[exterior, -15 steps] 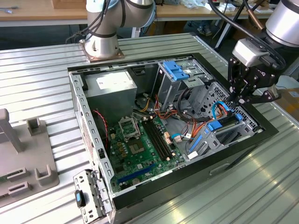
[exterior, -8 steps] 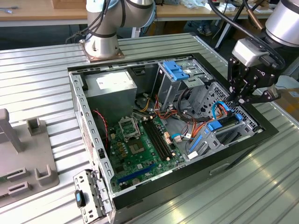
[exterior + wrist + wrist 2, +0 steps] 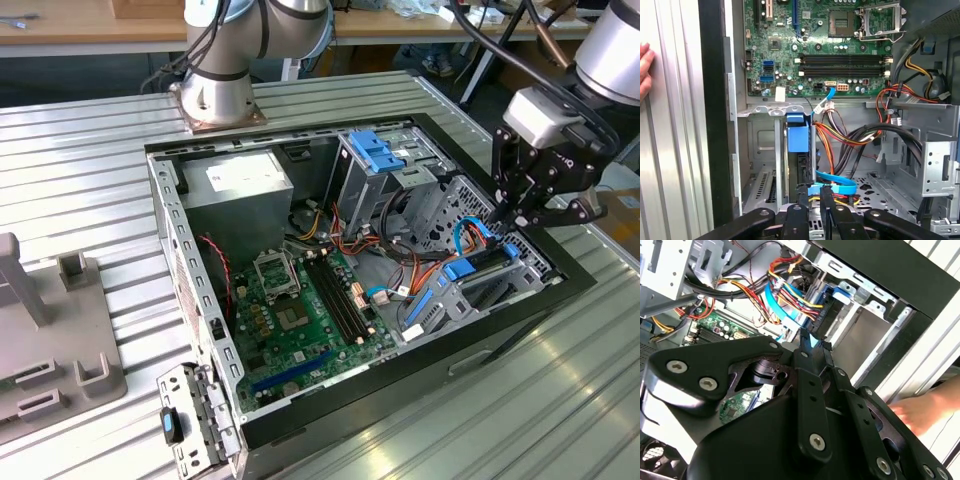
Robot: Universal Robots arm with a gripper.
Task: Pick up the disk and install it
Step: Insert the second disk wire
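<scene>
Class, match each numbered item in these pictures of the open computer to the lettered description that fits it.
Items:
1. gripper
2. motherboard
3. hand
4. grey box

Descriptions:
A. green, flat on the floor of the computer case
B. on the ribbed table, outside the case
C. bears a white sticker
D. black, over the blue-framed drive bay at the exterior view's right

Pairs: 1-D, 2-A, 3-B, 4-C
</scene>
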